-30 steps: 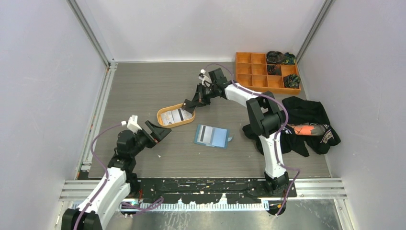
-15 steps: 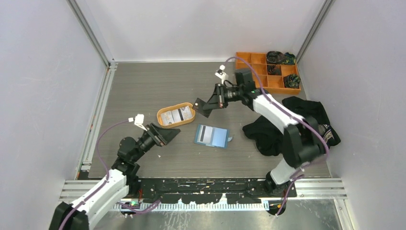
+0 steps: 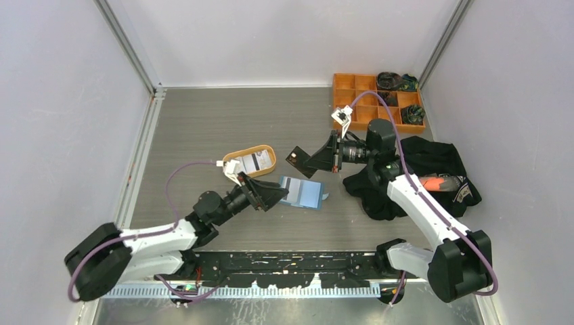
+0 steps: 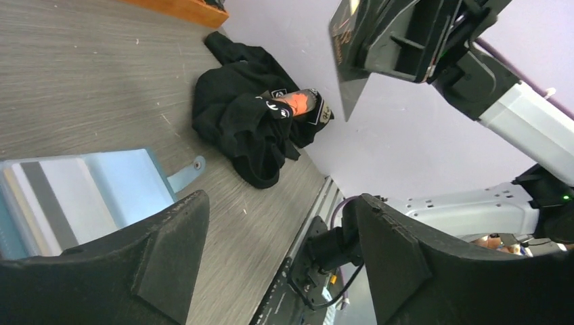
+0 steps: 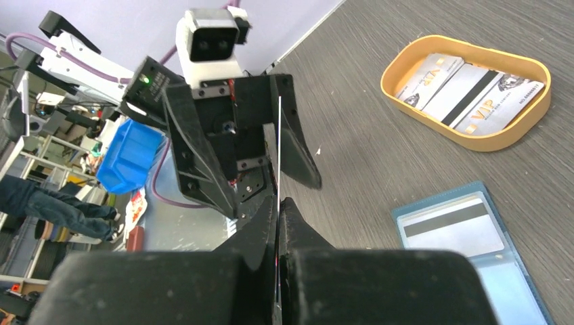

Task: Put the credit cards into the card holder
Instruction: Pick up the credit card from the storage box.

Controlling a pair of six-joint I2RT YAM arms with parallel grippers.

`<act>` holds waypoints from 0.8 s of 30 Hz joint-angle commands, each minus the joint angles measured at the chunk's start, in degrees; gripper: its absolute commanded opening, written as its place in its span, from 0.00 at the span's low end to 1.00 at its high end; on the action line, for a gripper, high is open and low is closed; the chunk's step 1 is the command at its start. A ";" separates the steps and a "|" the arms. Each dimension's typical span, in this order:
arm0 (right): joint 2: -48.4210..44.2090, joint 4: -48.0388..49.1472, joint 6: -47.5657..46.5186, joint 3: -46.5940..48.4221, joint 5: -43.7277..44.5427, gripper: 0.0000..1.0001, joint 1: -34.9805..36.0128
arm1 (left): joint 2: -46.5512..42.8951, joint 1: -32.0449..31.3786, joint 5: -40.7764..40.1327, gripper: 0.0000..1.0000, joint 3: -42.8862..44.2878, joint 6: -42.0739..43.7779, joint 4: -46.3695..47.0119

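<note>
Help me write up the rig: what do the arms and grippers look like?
The left arm and right arm have white links and black joints, each trailed by a purple cable. The left gripper and right gripper have black wedge-shaped fingers, each carrying a white camera block.

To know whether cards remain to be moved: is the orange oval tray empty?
No: the right wrist view shows several cards lying flat side by side inside the orange oval tray.
</note>
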 commanded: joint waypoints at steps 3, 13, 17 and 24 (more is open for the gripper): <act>-1.05 10.06 4.06 -0.89 -1.74 0.01 0.14 | 13.00 -2.02 -3.42 0.70 6.53 2.48 23.08; -0.61 10.09 3.62 -1.00 -3.24 0.01 1.29 | 15.51 -2.05 -6.04 0.55 9.44 3.57 27.52; -0.82 10.18 3.45 -0.91 -4.28 0.01 1.66 | 14.29 -2.05 -7.99 0.48 9.45 4.68 26.22; -0.43 10.18 2.93 -1.02 -5.30 0.01 2.57 | 14.65 -2.11 -5.68 0.27 11.92 4.76 23.74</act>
